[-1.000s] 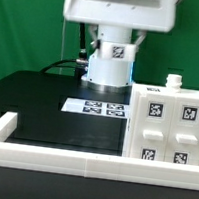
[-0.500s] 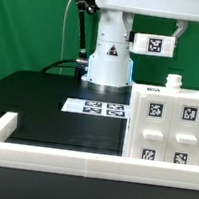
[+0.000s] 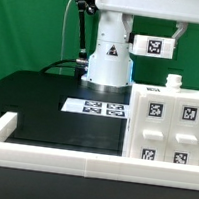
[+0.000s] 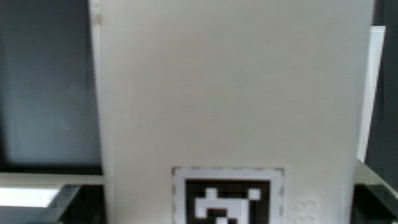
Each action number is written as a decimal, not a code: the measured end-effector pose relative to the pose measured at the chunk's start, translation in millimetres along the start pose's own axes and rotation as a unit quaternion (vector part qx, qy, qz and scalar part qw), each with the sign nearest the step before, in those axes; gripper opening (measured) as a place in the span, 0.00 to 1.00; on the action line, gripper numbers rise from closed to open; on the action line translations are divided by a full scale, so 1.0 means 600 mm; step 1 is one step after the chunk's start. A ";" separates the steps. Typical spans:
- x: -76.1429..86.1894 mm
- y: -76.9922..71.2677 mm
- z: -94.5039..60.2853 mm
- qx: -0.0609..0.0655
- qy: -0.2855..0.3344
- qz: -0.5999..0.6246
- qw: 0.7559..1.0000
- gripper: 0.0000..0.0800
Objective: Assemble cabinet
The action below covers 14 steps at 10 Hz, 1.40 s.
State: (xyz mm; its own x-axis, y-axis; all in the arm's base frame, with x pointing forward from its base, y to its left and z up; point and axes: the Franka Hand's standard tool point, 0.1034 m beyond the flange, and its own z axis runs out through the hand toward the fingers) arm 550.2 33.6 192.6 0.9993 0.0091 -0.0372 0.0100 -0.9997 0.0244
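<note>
The cabinet (image 3: 169, 126), a white boxy shell with two tall tagged doors on its face, stands on the black table at the exterior view's right. A small white peg (image 3: 172, 82) sticks up from its top. My gripper (image 3: 172, 36) is high above the cabinet, partly cut off by the frame's top edge. It holds a white tagged cabinet piece (image 3: 149, 45) in the air. In the wrist view this piece (image 4: 231, 110) fills the frame as a long white panel with a square tag (image 4: 231, 197). My fingers show at its ends in the exterior view.
The marker board (image 3: 98, 108) lies flat in front of the robot base (image 3: 108, 63). A long low white border rail (image 3: 70, 162) runs along the table's front, with a corner piece at the exterior view's left (image 3: 1, 128).
One second ago the tagged piece hung high in front of the robot base. The arm has since lifted and carried it up and to the exterior view's right. Little moved in the last half second.
</note>
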 end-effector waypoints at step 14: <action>0.103 -0.056 0.027 -0.007 0.019 -0.030 0.999 0.70</action>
State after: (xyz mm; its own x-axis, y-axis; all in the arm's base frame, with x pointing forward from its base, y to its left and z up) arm 610.9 67.2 173.3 0.9975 0.0703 -0.0011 0.0703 -0.9968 0.0371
